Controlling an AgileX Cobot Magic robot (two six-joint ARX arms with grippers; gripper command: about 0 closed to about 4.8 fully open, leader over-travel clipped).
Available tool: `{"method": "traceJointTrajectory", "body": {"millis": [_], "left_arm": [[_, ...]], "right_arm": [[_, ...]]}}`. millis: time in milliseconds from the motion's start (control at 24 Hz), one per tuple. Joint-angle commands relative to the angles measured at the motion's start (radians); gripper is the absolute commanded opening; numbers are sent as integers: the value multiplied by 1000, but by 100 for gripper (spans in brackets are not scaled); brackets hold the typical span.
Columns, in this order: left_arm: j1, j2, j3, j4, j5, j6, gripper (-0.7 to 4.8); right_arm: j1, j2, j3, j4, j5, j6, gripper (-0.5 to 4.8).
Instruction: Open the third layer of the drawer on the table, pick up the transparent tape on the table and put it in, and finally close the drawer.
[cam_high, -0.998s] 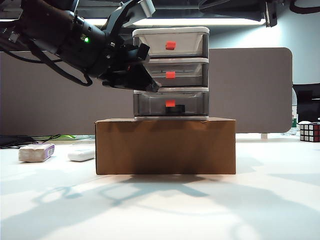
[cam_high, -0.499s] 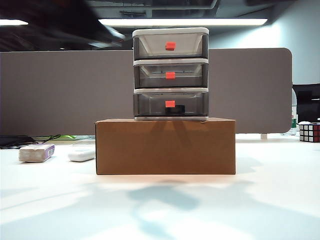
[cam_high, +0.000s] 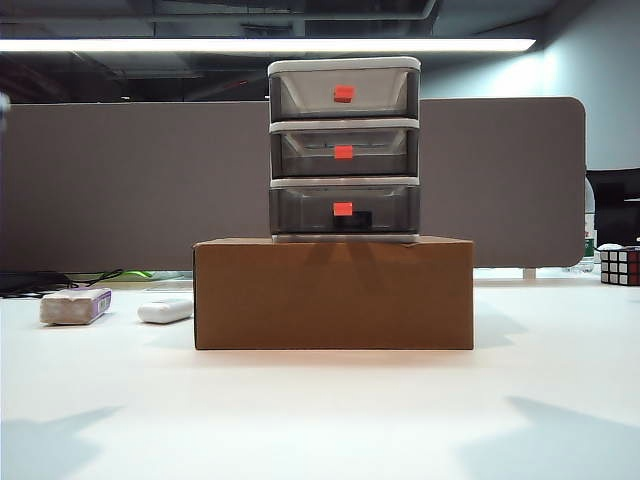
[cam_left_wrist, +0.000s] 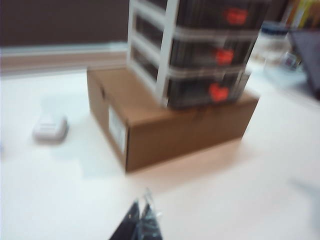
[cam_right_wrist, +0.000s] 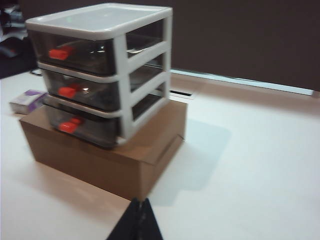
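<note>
Table (cam_high: 560, 400): drawer (cam_left_wrist: 200, 50) beyond shut tools (cam_left_wrist: 142, 212) (cam_right_wrist: 140, 210).

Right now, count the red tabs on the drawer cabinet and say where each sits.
3. One on the top drawer's front, one on the middle drawer, one on the third layer of the drawer. All three drawers look shut; none seems hidden.

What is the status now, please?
Left gripper and right gripper shut, empty, off the drawer. Third layer closed, dark shape inside. Nothing in the way.
</note>
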Motion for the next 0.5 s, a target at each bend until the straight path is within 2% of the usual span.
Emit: {"method": "traceJointTrajectory", "body": {"millis": [42, 166, 374, 499], "left_arm": [[3, 13, -28, 4, -2, -14, -6], [3, 12, -69, 56, 3, -45, -6], [3, -4, -149, 184, -12, -53, -6], [3, -4, -149, 188, -35, 10, -6]], "right_arm": [[5, -76, -79, 16, 48, 37, -5], [9, -84, -148, 15, 105, 77, -5], [19, -88, -286, 195, 53, 72, -5], [22, -88, -336, 270, 48, 69, -5]]}}
